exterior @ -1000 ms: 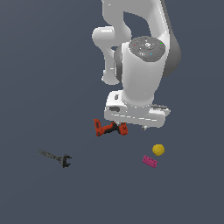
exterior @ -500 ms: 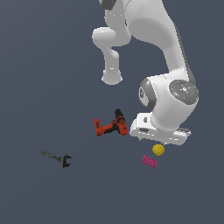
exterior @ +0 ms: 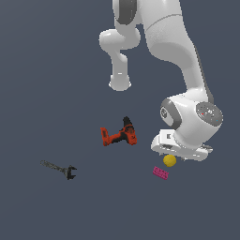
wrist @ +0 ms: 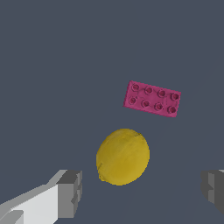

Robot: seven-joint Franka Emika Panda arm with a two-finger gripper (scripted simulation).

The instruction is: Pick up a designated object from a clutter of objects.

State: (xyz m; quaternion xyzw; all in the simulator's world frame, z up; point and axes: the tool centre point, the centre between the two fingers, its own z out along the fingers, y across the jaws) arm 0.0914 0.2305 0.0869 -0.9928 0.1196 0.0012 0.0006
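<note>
yellow lemon (wrist: 123,156) on the grey floor, between the two fingers, touching neither | gripper (wrist: 142,192) jaws spread wide, holding nothing | pink studded brick (wrist: 152,98) flat, just beside the lemon | red-orange drill (exterior: 119,134) toward the exterior view's left of the lemon | dark wrench (exterior: 59,168) well apart, further left

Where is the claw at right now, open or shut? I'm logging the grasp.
Claw: open, fingers spread either side of the yellow lemon, holding nothing.
</note>
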